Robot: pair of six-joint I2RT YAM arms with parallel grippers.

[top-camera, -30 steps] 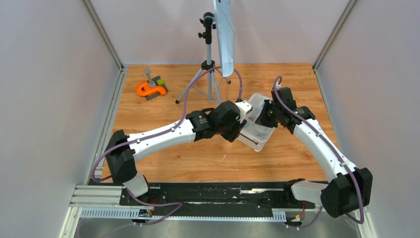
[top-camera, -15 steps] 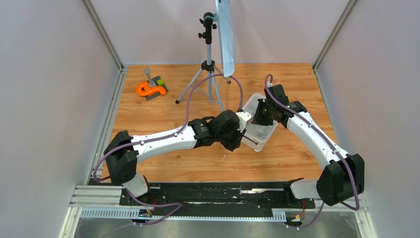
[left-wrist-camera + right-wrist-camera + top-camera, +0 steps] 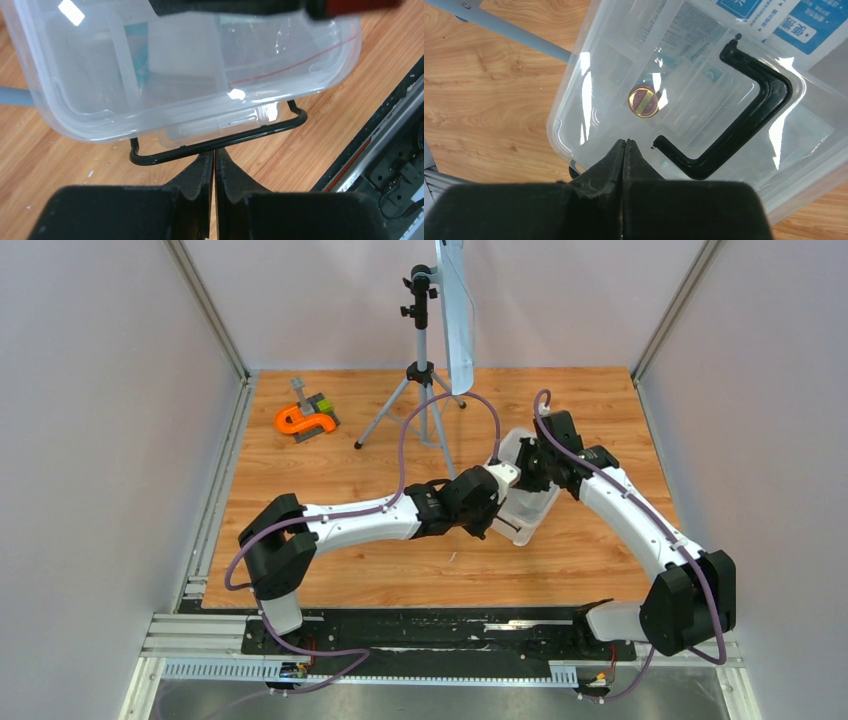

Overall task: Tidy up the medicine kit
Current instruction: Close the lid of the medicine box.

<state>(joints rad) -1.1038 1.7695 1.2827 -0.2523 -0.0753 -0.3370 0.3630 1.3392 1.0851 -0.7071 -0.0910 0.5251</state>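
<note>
we see the medicine kit on the wooden table, right of the middle between the two arms, its clear lid on, the black handle lying flat and blue packets showing at one end. the left gripper has its fingers pressed together, tips right at the black wire clip on the kit's side, though we cannot tell whether they pinch it. the right gripper is likewise closed tight, tips over the lid, in from its edge.

A lab test cell is indicated — a wooden table is walled by white panels, a tripod set on it.
</note>
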